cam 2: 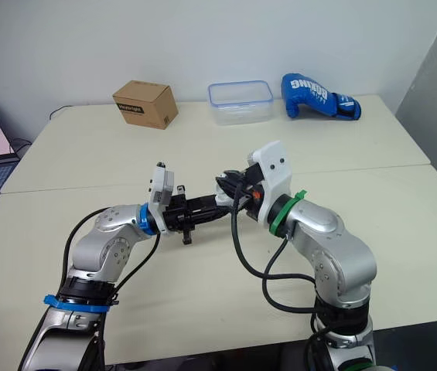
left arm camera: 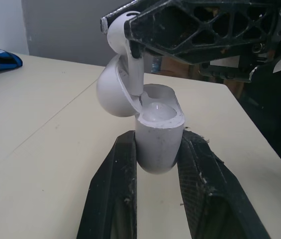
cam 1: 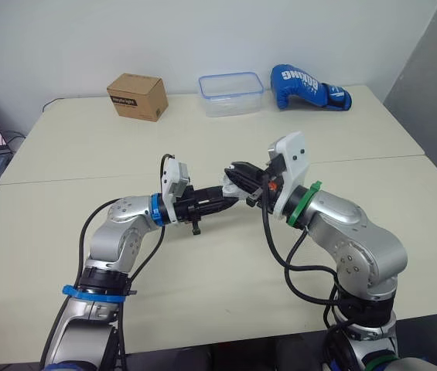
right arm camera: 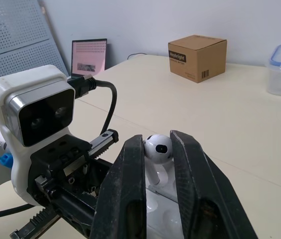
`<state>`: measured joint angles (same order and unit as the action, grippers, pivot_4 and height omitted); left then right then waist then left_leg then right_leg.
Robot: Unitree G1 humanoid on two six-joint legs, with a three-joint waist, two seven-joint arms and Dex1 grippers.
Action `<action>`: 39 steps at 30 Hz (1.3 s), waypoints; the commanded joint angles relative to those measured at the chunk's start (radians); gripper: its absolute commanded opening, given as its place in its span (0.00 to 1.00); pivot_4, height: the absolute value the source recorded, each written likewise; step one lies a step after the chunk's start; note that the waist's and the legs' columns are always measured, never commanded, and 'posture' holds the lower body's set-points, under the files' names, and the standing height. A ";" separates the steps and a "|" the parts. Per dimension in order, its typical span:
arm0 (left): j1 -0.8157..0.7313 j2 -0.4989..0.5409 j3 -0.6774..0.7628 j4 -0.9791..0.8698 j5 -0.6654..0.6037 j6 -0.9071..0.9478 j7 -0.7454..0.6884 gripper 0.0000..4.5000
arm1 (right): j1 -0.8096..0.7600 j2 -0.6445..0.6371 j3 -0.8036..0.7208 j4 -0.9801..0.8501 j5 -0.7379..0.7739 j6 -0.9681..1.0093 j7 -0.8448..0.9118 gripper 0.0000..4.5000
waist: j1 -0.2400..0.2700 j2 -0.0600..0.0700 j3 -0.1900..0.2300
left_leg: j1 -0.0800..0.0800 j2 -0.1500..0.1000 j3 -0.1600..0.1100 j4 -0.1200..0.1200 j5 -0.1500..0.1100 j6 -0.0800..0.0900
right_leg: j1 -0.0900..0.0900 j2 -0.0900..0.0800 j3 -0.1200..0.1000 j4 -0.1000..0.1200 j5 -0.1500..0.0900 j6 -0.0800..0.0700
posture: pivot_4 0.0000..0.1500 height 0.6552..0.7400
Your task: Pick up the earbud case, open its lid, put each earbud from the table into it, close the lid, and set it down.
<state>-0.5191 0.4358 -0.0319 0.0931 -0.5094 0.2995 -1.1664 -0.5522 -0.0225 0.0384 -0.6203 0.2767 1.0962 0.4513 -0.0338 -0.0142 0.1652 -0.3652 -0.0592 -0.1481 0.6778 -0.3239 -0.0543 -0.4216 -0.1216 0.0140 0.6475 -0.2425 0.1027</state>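
Earbud case (left arm camera: 155,139) and earbud (right arm camera: 158,148): smooth white plastic, the earbud glossier. The left gripper (left arm camera: 157,147) and right gripper (right arm camera: 157,142) have black fingers (left arm camera: 111,194) of matt plastic, scuffed and dusty at the edges. Table (cam 1: 203,301): smooth matt cream top; box (cam 1: 137,96): brown cardboard; container (cam 1: 230,93): clear plastic; glove (cam 1: 307,86): shiny blue, probably synthetic leather.

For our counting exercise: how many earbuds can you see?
1: earbud pinched in the right hand, over the open case in the left hand; another may be hidden inside.
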 commanded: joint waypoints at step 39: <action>-0.077 -0.043 0.053 -0.038 -0.053 0.055 0.063 0.17 | 0.041 -0.069 0.105 -0.023 0.068 -0.079 -0.193 0.44 | 0.000 0.000 0.000 | 0.000 0.000 0.000 0.000 0.000 0.000 | 0.000 0.000 0.000 0.000 0.000 0.000 | 1.00 0.89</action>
<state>-0.5627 0.3934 -0.0117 0.1143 -0.5284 0.3737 -1.0996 -0.5145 -0.0786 0.1486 -0.6306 0.3381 1.0259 0.2598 -0.0338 -0.0142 0.1652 -0.3652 -0.0592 -0.1482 0.6775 -0.3239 -0.0543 -0.4213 -0.1214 0.0140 0.6471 -0.2425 0.1027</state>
